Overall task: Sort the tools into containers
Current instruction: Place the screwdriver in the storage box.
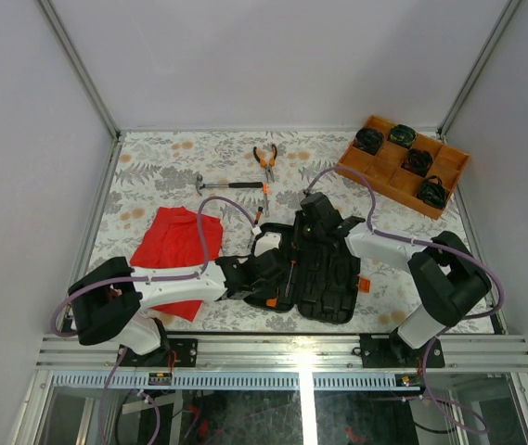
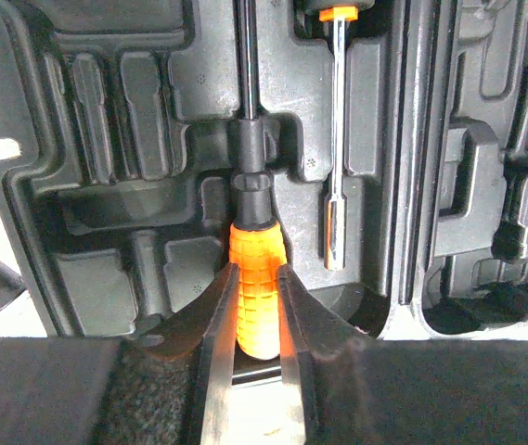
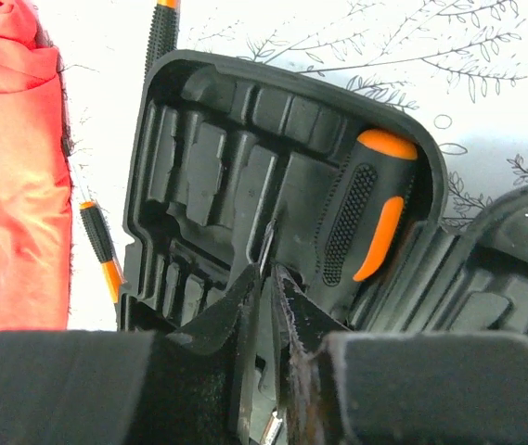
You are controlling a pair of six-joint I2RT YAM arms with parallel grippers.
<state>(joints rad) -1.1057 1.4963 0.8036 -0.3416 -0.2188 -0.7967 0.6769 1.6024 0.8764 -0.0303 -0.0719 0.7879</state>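
- Floral-patterned table between pale walls, with a red cloth lying at the left and an orange tray of round black items in the far right corner.
- The black tool case lies open at the near middle, between the two arms.
- The left gripper is clenched on the orange handle of a screwdriver. That tool lies along a moulded slot in the case, its shaft pointing away from the wrist.
- The right gripper sits at the far end of the case with its fingers drawn nearly together. I cannot tell whether they pinch anything.
- A black-and-orange handle rests in a slot just beside those fingers.
- The pliers and hammer lie on the table beyond the case.
- A loose screwdriver lies between the cloth and the case.
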